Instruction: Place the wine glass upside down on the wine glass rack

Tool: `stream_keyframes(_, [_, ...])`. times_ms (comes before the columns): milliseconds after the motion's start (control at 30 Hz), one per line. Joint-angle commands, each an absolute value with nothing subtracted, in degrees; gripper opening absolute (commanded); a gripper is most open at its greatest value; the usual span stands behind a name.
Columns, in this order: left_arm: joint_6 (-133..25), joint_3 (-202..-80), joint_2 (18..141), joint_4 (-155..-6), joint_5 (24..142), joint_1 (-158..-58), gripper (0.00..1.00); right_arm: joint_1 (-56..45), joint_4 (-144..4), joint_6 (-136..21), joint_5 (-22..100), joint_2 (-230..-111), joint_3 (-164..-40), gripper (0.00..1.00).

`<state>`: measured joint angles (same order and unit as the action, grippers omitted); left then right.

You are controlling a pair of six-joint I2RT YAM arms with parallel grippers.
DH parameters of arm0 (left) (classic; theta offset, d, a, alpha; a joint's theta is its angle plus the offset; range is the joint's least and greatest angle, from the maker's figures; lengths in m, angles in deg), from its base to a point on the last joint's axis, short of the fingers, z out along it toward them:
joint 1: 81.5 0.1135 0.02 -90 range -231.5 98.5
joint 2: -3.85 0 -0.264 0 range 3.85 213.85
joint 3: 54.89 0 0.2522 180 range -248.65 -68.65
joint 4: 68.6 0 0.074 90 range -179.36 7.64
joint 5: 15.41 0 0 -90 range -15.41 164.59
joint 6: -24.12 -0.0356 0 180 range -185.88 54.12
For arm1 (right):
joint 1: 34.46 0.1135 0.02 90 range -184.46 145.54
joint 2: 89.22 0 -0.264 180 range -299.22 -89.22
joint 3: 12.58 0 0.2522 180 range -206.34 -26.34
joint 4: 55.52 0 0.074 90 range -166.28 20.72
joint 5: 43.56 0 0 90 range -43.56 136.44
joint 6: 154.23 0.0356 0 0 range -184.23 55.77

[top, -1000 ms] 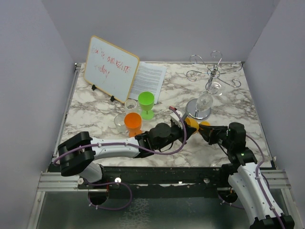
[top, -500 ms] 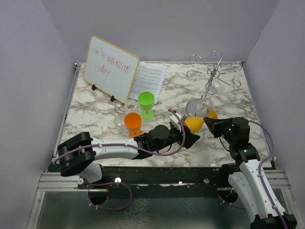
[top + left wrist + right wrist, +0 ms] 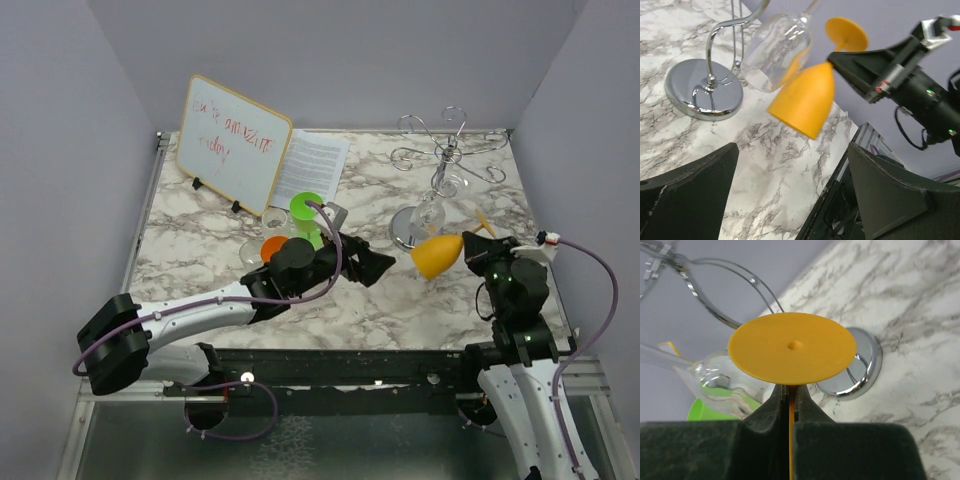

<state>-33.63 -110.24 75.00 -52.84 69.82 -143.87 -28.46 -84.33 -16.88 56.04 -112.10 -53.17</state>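
The rack (image 3: 407,226) stands back right on the counter (image 3: 200,252), the wine glass (image 3: 437,256) just before its base, cups (image 3: 300,207) left, whiteboard (image 3: 232,145) back left.

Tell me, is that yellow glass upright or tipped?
The yellow glass is tipped: its mouth slants down and its foot points up. The right fingers pinch its stem, holding it in the air.
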Motion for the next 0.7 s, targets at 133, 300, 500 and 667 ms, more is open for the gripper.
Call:
stream_keyframes(133, [-27.6,-115.6,77.0,-58.5,86.1,-135.9,0.99,-28.2,-79.9,-36.7,54.5,-101.0,-53.8,0.0])
stream_keyframes(300, [-26.4,-116.9,77.9,-59.2,88.9,-134.7,0.99,-28.2,-83.8,-41.9,47.3,-100.6,-58.5,0.0])
stream_keyframes(500, [-26.7,-118.2,78.6,-59.3,90.6,-133.9,0.99,-28.2,-86.6,-45.5,35.9,-100.9,-62.5,0.0])
stream_keyframes(667, [-27.6,-118.7,78.5,-59.5,91.0,-133.2,0.99,-28.2,-87.2,-47.7,24.5,-103.4,-65.5,0.01])
